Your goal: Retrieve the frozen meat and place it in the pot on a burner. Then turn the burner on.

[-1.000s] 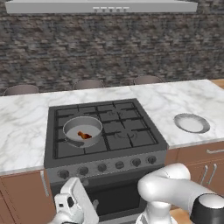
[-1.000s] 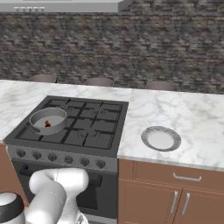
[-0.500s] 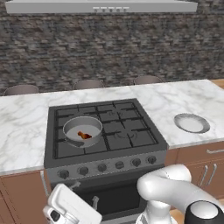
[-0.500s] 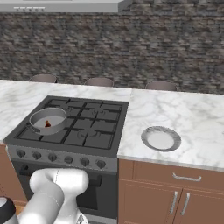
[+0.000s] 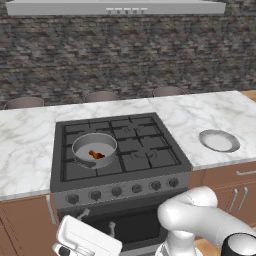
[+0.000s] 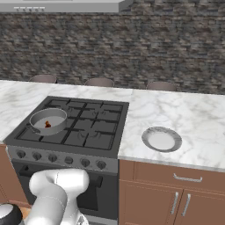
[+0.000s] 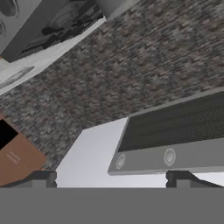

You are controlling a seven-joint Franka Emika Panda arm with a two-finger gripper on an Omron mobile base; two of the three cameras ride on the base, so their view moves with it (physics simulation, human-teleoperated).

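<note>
The pot (image 5: 94, 148) stands on the front left burner (image 5: 91, 156) of the dark grey cooktop (image 5: 150, 155), its short stub handle pointing toward the cooktop's front edge. Inside the pot lies the frozen meat (image 5: 96, 154), a small reddish-brown and orange chunk resting on the pot's floor, a little toward the side nearest the cooktop's front. From the right base view the same pot (image 6: 48, 121) sits at the left side of the cooktop (image 6: 94, 127), with the meat (image 6: 47, 125) showing as a small dark red spot within its wall.

A row of round knobs (image 5: 116, 191) runs along the front panel just below the cooktop. To the right of the cooktop, on the white marble tabletop (image 5: 200, 120), rests a shallow silvery rimmed dish (image 5: 218, 140), well apart from the pot. A range hood (image 5: 115, 7) hangs above the cooktop against the dark stone wall (image 5: 150, 55).

The white arm (image 5: 200, 220) bends low in front of the oven door, below the cooktop, with its hand at the lower left of the left base view. In the hand view the two fingers (image 7: 40, 178) stand wide apart, one at each side of the bottom of the picture, with nothing between them; beyond them are the cooktop's knob panel (image 7: 166, 157), seen tilted, and the stone wall.
</note>
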